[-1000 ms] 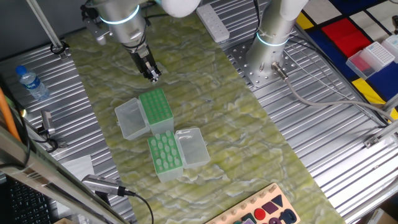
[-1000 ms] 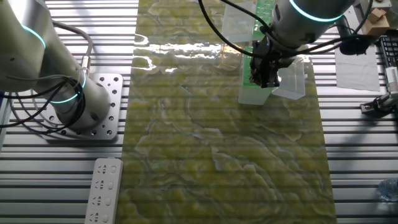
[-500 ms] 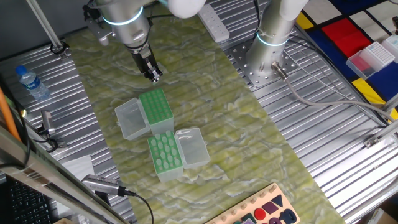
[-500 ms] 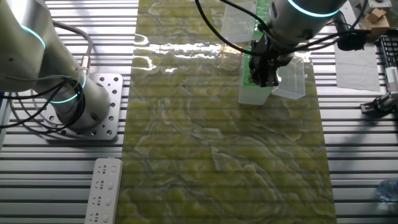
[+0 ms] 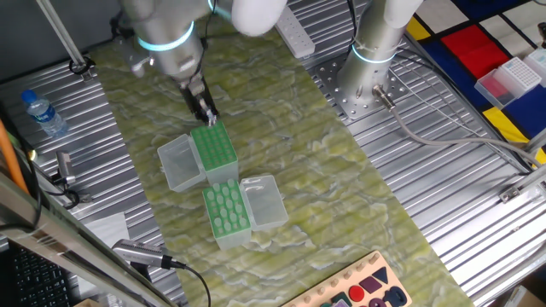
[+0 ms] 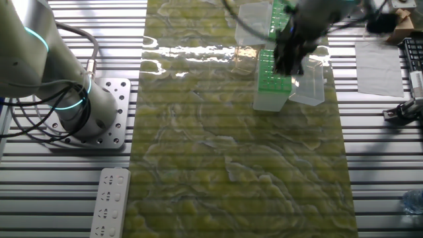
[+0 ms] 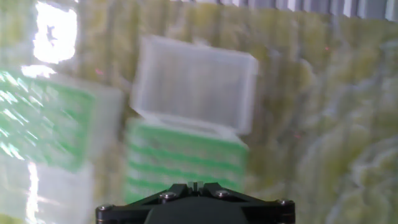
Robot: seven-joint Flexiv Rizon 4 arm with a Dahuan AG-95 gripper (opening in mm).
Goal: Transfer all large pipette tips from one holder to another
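My gripper hangs right over the far end of the upper green rack, fingers pointing down at it; the jaws are closed, though one fixed view shows the gripper smeared by motion. In my hand view the picture is blurred too, with the black gripper base at the bottom edge, the rack's open clear lid above its green top and the other green rack at the left. The large tips sit as pale dots in the nearer rack, just beside the upper one, each rack with its clear lid flung open to the side. Both stand on a mottled yellow-green mat laid over a ribbed metal table. Around it I see a second arm's base bolted to a plate, a white power strip, a water bottle at the left edge, a cable trailing right, and red, yellow and blue panels in the far corner.
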